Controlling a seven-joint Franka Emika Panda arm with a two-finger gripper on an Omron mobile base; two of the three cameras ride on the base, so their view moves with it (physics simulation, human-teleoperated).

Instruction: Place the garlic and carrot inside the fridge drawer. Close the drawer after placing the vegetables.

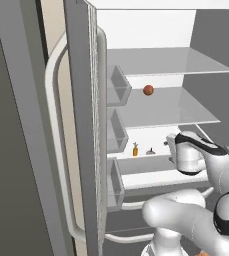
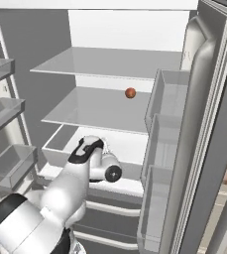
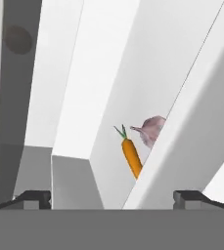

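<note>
A: What is the biggest thing here?

B: The fridge (image 1: 151, 30), standing open. Its left door (image 1: 81, 125) and right door (image 2: 209, 124) are both swung out, each with bins on the inner side. Two glass shelves (image 2: 105, 106) cross the inside.

A: And lower down?

B: The white fridge drawer (image 1: 158, 177) is pulled out toward the robot, below the lower shelf. The white arm (image 2: 65, 188) reaches in over its near edge.

A: What about the pincer?

B: In the hand view the pincer (image 3: 112, 197) has its two dark tips set wide apart, one at each lower corner, with nothing between them.

A: Where are the vegetables?

B: Inside the drawer, at its far left part. The carrot (image 1: 135, 149) stands upright in the left base view with its green top up, and the garlic (image 1: 150, 151) is just to its right. In the hand view the carrot (image 3: 131, 155) and garlic (image 3: 151, 129) are very near each other, partly hidden by the drawer's wall.

A: Anything else?

B: A small reddish-brown ball (image 1: 148, 90) rests on the lower shelf, well apart from them.
</note>
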